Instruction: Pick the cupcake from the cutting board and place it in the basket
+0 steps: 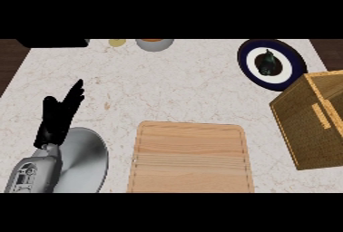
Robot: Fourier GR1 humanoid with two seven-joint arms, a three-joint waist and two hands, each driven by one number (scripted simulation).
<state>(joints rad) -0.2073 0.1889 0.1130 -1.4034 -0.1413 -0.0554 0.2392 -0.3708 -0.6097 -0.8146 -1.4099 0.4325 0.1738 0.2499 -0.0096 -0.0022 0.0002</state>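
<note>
The left hand (pixel 59 117) is at 9 o'clock from the view's centre. Its fingers are straight and spread, pointing toward 1 o'clock, and hold nothing. Its grey forearm (pixel 32 171) enters from the lower edge at 7 o'clock and overlaps a grey round plate (pixel 85 161).

The cutting board (pixel 191 157) lies flat on the marble counter (pixel 167 81) at 6 o'clock, just beside the plate at its 3 o'clock side. The board's surface is bare wood. No cupcake shows on it or anywhere else in the view.

At 12 o'clock, along the counter's far edge, a small yellow item (pixel 117 42) and a grey bowl (pixel 154 44) are partly cut off. A black object (pixel 52 43) sits at 11 o'clock.

At 2 o'clock, a dark blue plate (pixel 289 56) with a white centre carries a dark object (pixel 268 63) that cannot be identified.

The basket (pixel 301 122), a woven box, stands at 3 o'clock, touching or overlapping the blue plate's lower rim. Its interior is mostly out of view.

The right hand does not show.
</note>
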